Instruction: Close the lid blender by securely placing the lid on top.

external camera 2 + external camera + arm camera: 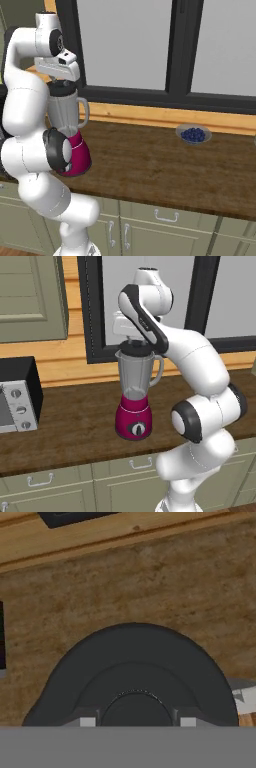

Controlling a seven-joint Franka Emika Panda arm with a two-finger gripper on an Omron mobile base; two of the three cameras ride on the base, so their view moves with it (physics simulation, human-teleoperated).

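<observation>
lid (134, 348) on blender (134, 396) – toaster oven (17, 395) left – bowl (193, 134) right

Blender (134, 401): upright on the wooden counter (75, 426), to the right of the toaster oven (17, 396) and apart from it. Magenta rounded base, black dial facing front, clear grey tapered jar, handle on the side away from the oven. Lid (134, 348): black, round, raised centre, level on the jar's rim.
</observation>
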